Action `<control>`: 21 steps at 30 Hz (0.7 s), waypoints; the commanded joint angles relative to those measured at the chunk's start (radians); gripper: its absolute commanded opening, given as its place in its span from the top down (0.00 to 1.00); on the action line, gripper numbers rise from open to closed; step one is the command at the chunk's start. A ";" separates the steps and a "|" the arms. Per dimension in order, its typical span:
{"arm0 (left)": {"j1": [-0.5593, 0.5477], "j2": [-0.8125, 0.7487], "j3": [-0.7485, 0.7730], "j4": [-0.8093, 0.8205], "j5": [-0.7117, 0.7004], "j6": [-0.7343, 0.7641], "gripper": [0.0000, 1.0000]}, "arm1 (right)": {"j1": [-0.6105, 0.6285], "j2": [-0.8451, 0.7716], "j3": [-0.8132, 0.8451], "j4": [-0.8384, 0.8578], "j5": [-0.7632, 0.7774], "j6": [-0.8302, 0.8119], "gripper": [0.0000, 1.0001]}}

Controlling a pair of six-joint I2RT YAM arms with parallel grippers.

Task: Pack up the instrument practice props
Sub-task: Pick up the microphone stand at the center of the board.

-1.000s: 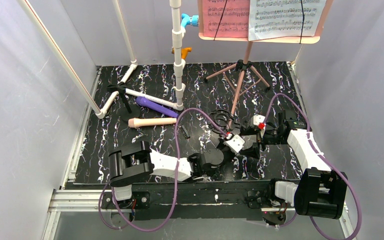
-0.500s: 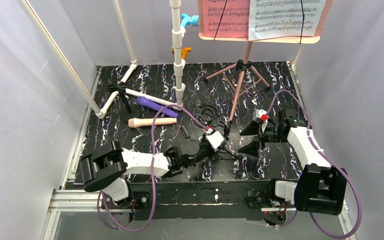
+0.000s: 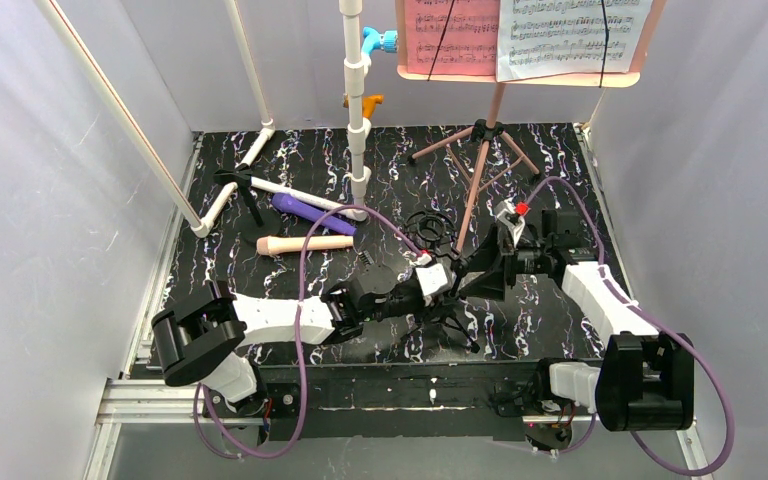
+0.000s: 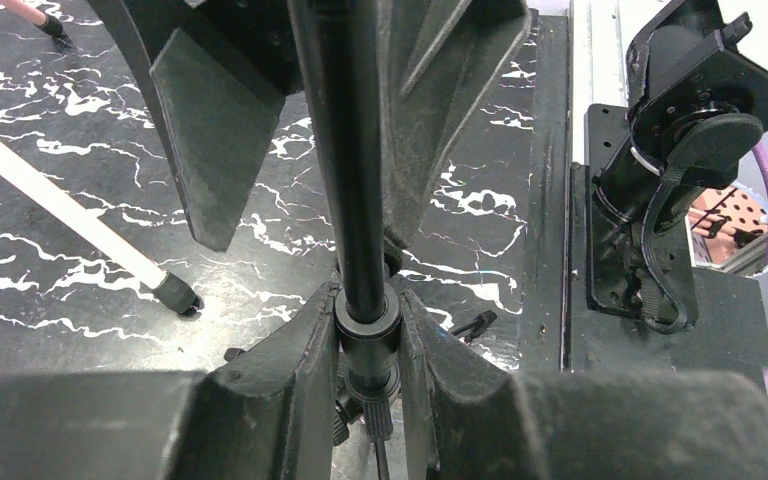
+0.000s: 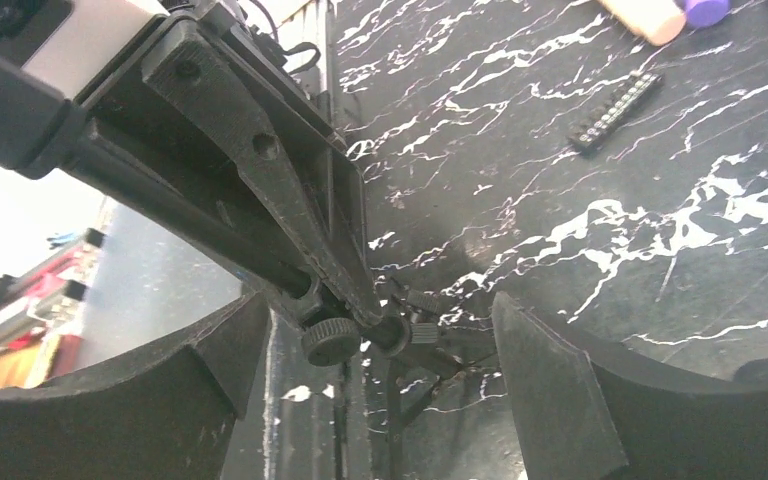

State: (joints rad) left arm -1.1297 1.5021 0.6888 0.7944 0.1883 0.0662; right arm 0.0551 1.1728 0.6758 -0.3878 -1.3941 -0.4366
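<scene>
One pink music stand (image 3: 497,105), two sheet-music pages (image 3: 570,35), two recorder tubes (image 3: 305,244), one black clip (image 5: 615,110), two arms (image 3: 270,315).

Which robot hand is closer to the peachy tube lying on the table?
Left. The left gripper, clamped on a black rod, sits right of the peachy tube and nearer the arm bases. The right gripper, open around that rod, is just beyond it, farther right.

The left gripper (image 4: 365,310) pinches a black rod (image 4: 345,150); the right gripper (image 5: 375,310), jaws spread, faces it.
</scene>
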 commanded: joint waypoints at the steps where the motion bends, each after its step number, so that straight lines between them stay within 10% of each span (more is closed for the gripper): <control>1: 0.017 -0.027 0.056 0.055 0.056 -0.006 1.00 | 0.026 0.036 -0.031 0.270 -0.037 0.316 0.09; 21: 0.031 -0.081 0.009 0.065 -0.020 -0.009 1.00 | 0.072 0.056 -0.092 0.506 -0.089 0.551 0.32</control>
State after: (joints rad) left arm -1.1053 1.5013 0.6952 0.7845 0.1932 0.0586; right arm 0.1200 1.2339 0.5995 0.0463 -1.4548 0.0677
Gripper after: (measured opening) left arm 0.211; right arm 0.683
